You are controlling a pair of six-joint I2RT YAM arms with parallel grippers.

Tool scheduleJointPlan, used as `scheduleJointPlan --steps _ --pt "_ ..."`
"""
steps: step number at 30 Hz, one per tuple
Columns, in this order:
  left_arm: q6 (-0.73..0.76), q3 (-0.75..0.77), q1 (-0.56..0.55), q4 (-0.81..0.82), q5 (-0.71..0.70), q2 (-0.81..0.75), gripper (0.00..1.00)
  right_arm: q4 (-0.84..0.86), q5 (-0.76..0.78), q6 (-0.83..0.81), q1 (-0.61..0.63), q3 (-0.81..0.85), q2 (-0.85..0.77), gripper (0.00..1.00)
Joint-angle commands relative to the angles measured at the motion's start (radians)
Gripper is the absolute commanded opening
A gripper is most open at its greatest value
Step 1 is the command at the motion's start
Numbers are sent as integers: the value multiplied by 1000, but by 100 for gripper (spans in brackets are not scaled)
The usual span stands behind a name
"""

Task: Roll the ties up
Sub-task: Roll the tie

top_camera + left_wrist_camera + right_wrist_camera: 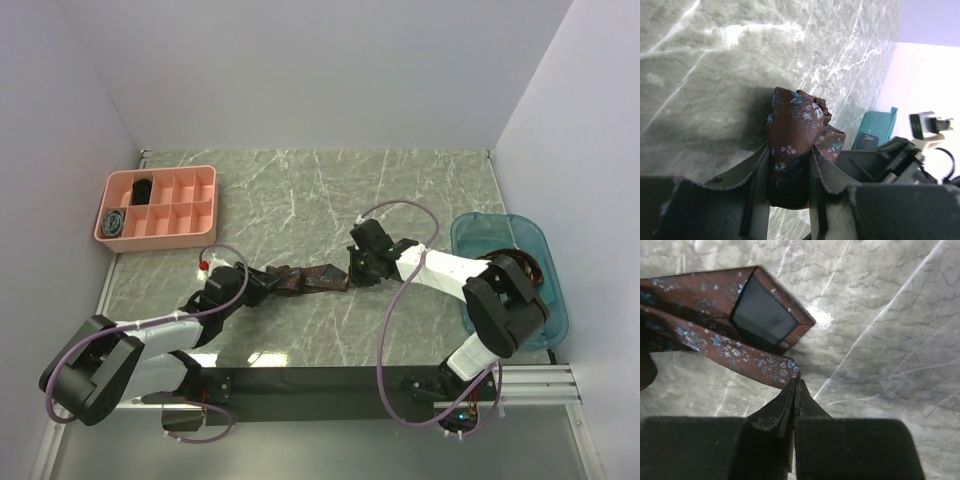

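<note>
So the maroon tie (310, 278) is lying stretched left to right across the middle of the marble table (330, 190), and both arms are hanging onto it. The left gripper (790, 162) is clamping a bunched-up wad of the tie's left end, with the fabric filling the gap between its fingers (759, 170), so they're sitting only part closed. The right gripper (795, 386) is squeezing its fingers fully together and pinching just the very edge of the tie's right end, right beside the wide point that's lying flipped over and showing its black lining. Far left, a black coil (143, 190) and a grey-blue coil (115, 222) are sitting in the pink tray (205, 180).
</note>
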Motion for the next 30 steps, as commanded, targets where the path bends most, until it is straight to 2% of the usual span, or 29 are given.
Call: scheduleJointPlan --steps 1,8,14,15,20,22,25,30 --pt "-14 -8 -1 52 -26 -29 9 47 33 -10 -2 11 30 0" --pt "65 7 -1 -63 -95 -64 1 110 56 -12 -5 22 79 0" --pt "104 40 -1 -162 -128 -79 1 130 102 -27 -4 63 27 0" --pt "105 41 -1 -168 -129 -79 1 127 105 -29 -4 76 24 2" --pt "101 61 -1 -220 -140 -53 1 125 108 -39 15 131 2 26" --pt "98 72 -3 -226 -138 -44 1 142 88 -48 33 139 -7 32" --pt "96 84 -3 -244 -140 -40 1 159 59 -64 88 171 10 33" --pt "89 95 -4 -271 -141 -44 1 294 -79 -32 130 188 51 36"
